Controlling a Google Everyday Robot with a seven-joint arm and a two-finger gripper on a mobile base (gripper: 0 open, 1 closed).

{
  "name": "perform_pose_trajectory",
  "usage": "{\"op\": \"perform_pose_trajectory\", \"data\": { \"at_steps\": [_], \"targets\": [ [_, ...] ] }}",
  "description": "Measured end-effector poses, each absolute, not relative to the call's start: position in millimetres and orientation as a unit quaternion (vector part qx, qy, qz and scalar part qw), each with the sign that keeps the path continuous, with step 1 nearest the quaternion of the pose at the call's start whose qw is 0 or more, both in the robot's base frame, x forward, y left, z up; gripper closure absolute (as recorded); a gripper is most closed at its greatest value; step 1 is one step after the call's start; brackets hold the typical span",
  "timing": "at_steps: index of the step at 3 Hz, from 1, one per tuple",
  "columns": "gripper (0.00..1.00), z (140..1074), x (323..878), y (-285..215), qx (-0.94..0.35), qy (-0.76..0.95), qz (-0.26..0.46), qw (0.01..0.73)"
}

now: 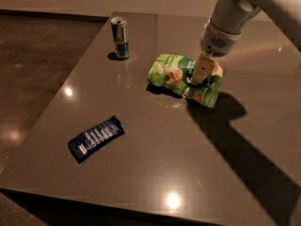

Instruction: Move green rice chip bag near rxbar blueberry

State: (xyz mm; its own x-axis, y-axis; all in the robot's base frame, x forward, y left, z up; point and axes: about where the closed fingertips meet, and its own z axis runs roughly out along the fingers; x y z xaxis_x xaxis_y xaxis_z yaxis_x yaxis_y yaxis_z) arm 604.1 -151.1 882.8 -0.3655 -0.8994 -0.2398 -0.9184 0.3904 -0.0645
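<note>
The green rice chip bag (168, 72) lies at the middle of the dark table (155, 149), toward the back. My gripper (199, 75) comes down from the upper right and is shut on the bag's right part. That end looks bunched up and slightly raised. The rxbar blueberry (96, 138), a small flat dark blue wrapper with white text, lies near the table's front left, well apart from the bag.
An upright silver-and-blue drink can (120, 37) stands at the back left of the table. The arm casts a wide shadow (244, 140) over the table's right side. The table's left edge drops to a dark floor (33, 69).
</note>
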Motion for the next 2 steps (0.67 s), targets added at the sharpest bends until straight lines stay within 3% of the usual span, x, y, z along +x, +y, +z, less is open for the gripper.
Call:
{"op": "perform_pose_trajectory", "data": {
  "at_steps": [1,2],
  "targets": [
    [1.00,900,579,-139,-0.592,0.795,0.046,0.125],
    [1.00,918,550,-125,-0.629,0.763,0.063,0.134]
  ]
}}
